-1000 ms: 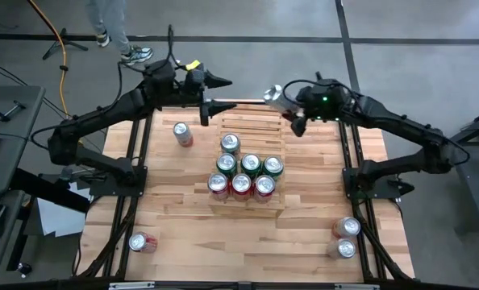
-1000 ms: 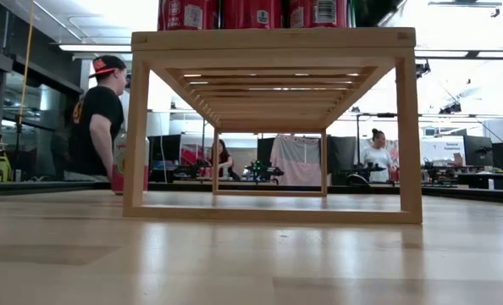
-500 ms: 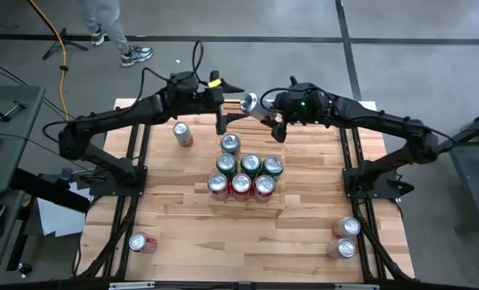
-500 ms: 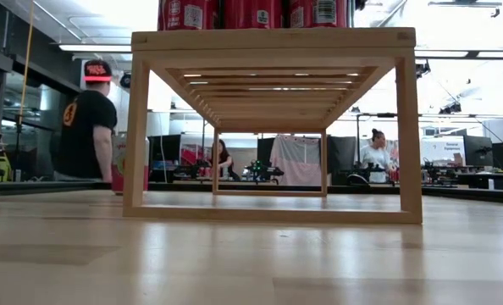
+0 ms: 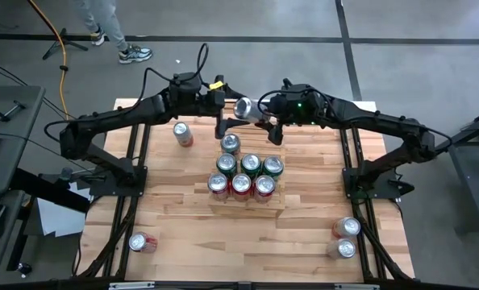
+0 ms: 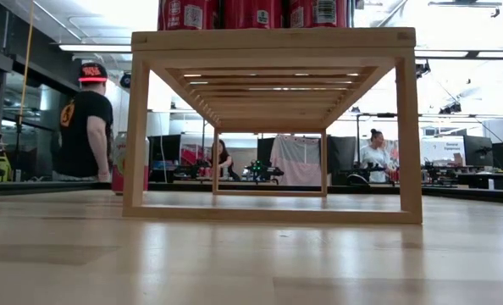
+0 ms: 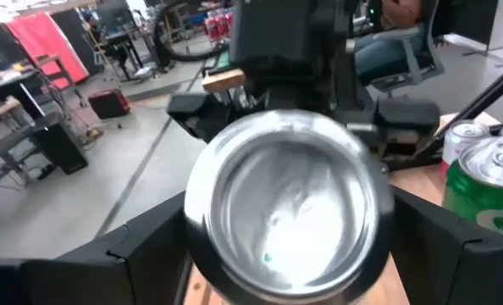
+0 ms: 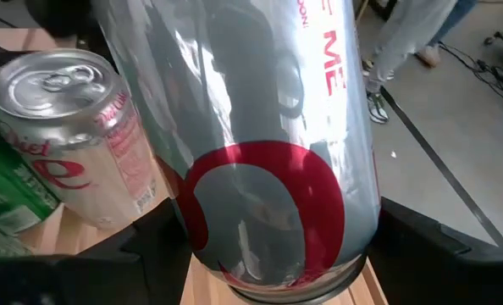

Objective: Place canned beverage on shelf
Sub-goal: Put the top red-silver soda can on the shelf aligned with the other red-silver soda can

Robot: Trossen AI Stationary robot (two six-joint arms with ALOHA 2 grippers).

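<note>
Your silver can (image 5: 243,108) hangs sideways above the shelf's (image 5: 260,130) far end, pinched in the right gripper (image 5: 265,119). Left wrist view alone shows its base between the left gripper's (image 5: 221,115) spread fingers (image 7: 146,246). Low view shows only can bottoms (image 6: 251,13).

Seen from above, the right end effector (image 5: 265,119) holds a silver can (image 5: 243,109) lying on its side above the back edge of the shelf (image 5: 247,201), its end facing the left end effector (image 5: 222,113), which sits just beside it. Seven cans (image 5: 241,171) stand on the shelf in stepped rows. On the counter (image 5: 183,234), one can (image 5: 182,134) stands near the left arm, another (image 5: 143,242) stands at the front left corner, and two (image 5: 344,238) sit at the front right.
</note>
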